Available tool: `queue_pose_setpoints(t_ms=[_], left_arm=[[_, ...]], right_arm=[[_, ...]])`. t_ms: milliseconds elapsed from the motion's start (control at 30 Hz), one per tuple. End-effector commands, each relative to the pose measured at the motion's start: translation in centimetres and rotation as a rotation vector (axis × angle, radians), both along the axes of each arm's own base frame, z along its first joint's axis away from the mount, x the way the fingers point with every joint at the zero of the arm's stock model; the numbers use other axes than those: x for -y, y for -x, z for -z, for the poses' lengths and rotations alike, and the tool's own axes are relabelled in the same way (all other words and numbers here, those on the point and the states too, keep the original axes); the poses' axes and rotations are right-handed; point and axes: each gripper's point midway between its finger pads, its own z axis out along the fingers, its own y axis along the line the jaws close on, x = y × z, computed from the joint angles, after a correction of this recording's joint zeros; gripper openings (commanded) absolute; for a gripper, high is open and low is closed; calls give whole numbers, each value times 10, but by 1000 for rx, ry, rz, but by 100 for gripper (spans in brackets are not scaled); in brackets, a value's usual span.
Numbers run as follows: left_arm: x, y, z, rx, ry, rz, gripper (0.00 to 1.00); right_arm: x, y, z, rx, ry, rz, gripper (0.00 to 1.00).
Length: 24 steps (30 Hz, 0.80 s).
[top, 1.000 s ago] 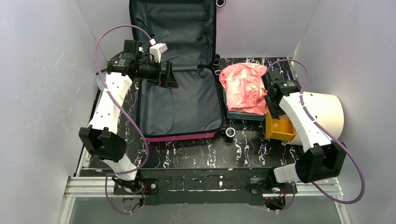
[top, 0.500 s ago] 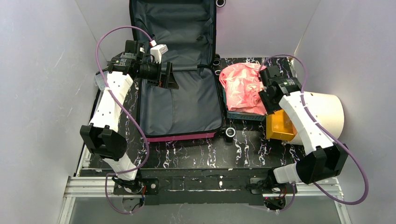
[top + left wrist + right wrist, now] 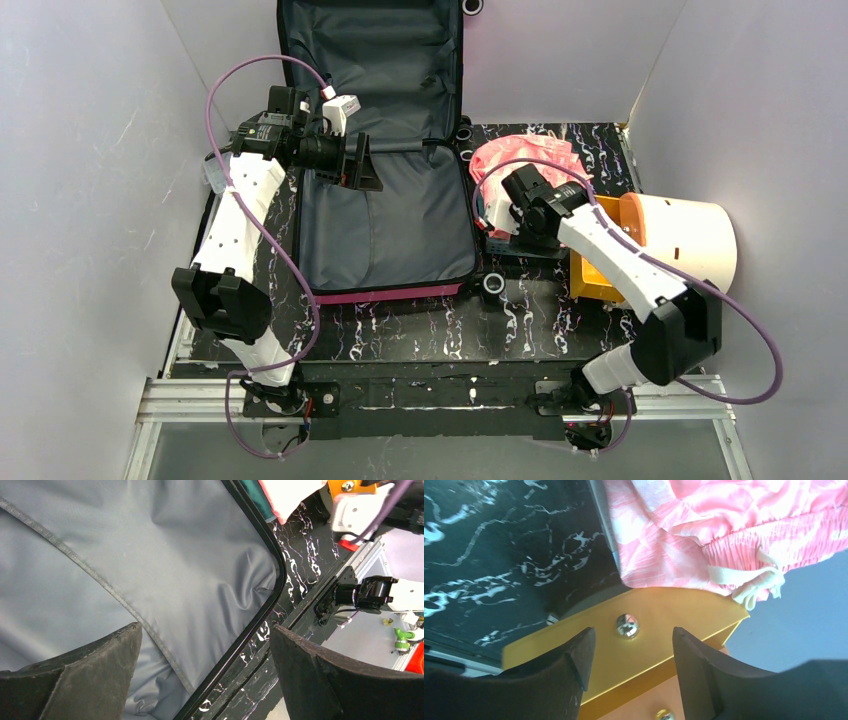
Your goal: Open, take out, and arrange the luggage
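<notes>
The luggage lies unzipped on the worktop, its wheels pointing right and its long axis running left to right. The left tool gapes wide over the lining. The right tool stands parted and empty.

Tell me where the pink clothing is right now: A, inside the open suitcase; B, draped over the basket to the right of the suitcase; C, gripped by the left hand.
B: the pink clothing lies on the basket beside the luggage, whose lining is bare, and the left hand is open and empty.
</notes>
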Motion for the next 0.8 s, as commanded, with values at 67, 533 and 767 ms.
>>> queue_pose_setpoints(t_ms=[67,533,767], left_arm=[[2,5,-6,5,19,27,98],[4,3,-5,-7,29,31,98],[2,2,-4,-8,32,31,98]], right_arm=[[19,-12,12,-52,140,-89,65],[85,5,24,-82,323,-47,54],[116,12,34,-111,383,-23,55]])
